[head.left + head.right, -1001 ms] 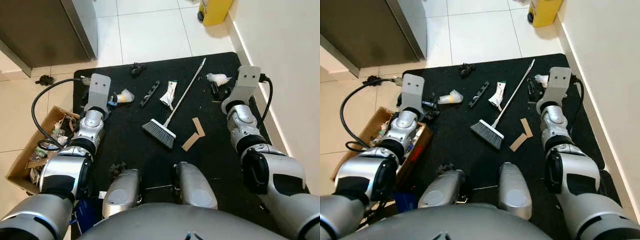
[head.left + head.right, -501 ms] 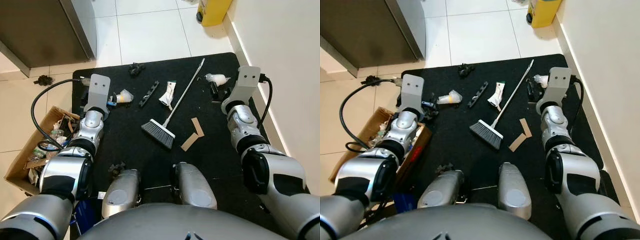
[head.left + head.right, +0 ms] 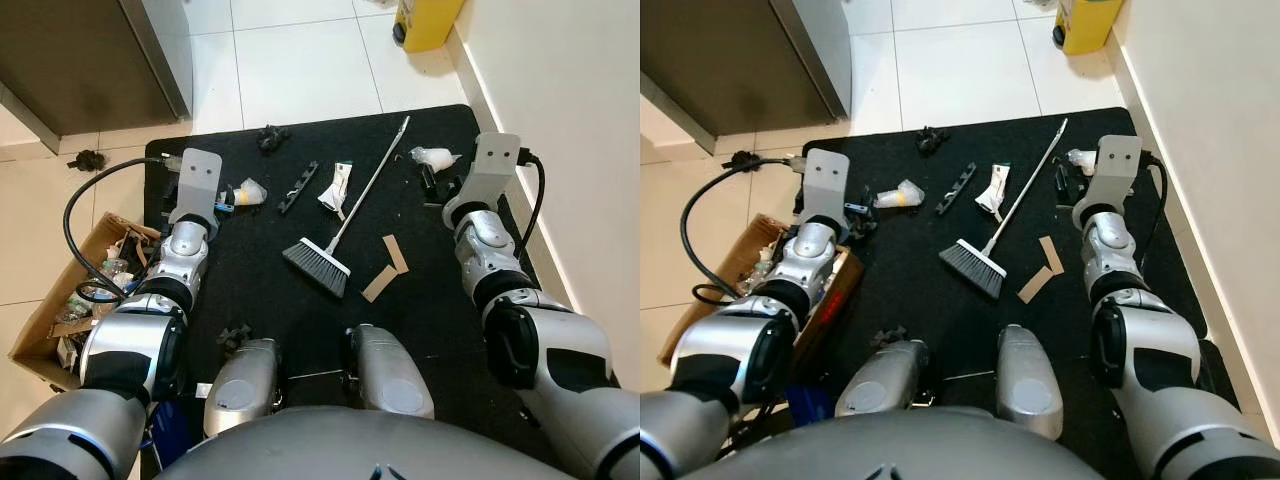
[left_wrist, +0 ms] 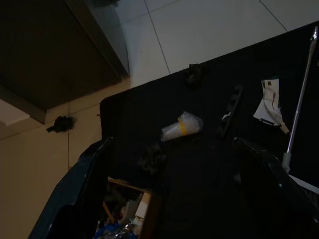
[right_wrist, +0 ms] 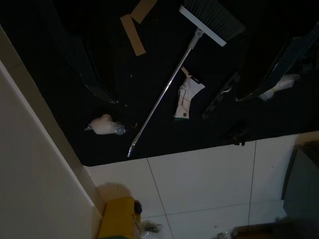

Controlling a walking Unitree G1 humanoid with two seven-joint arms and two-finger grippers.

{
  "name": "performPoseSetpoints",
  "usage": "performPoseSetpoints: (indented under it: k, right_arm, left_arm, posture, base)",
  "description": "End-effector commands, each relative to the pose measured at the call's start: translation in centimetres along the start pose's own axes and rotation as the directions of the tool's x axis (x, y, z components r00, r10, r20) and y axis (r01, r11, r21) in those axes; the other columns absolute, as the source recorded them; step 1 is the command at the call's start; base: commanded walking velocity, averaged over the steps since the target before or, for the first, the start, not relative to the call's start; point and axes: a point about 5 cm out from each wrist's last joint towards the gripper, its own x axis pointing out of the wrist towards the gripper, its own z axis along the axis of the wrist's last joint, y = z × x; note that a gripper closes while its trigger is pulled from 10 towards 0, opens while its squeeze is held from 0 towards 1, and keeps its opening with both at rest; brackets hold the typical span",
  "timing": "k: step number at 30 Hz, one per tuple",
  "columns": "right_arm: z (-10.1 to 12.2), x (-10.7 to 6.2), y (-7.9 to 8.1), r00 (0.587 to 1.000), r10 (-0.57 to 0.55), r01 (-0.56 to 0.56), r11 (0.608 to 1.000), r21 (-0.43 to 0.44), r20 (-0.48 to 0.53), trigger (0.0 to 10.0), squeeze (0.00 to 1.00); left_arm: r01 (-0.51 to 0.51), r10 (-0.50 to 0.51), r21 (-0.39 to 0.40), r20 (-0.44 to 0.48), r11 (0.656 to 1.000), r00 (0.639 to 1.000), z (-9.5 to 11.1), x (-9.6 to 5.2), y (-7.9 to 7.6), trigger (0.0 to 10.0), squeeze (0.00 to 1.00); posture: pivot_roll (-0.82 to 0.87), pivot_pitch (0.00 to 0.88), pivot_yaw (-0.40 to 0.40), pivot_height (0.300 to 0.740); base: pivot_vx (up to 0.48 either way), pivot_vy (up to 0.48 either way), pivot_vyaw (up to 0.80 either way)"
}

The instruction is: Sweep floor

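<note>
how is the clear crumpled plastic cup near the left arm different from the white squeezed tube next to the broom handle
The clear crumpled plastic cup is see-through with a yellow band; the white squeezed tube is opaque with dark print. The cup lies apart on the black mat, while the tube lies right beside the grey broom's metal handle. Both lie flat as litter on that mat.

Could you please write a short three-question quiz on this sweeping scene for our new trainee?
1. True or false: the broom lies flat on the black mat, held by neither gripper.
2. What lies just beside the broom's bristle head? A) a cardboard strip B) a cup C) a plug
3. Fill in: the cardboard box of rubbish stands on the robot's ____ side.

Key: 1 true; 2 A; 3 left. The left gripper and right gripper both hover open above the mat.
</note>
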Motion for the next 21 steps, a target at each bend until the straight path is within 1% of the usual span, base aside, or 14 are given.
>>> performPoseSetpoints:
  k: [1, 21]
  right_arm:
    - [-0.24, -0.15, -0.17, 1.000, 0.002, -0.002, 1.000, -0.020, -0.005, 10.0, 0.00]
    - [-0.43, -0.21, -0.05, 1.000, 0.005, -0.005, 1.000, 0.009, -0.010, 10.0, 0.00]
  left_arm:
    - [0.012, -0.012, 0.003, -0.006, 1.000, 1.000, -0.41, -0.23, -0.70, 10.0, 0.00]
    - [0.003, -0.003, 0.000, -0.010, 1.000, 1.000, -0.61, -0.31, -0.42, 10.0, 0.00]
  posture:
    - [0.04, 0.000, 0.007, 0.740]
    - [0.04, 0.000, -0.005, 0.740]
  base:
    - [0.000, 0.000, 0.00]
    - [0.000, 0.000, 0.00]
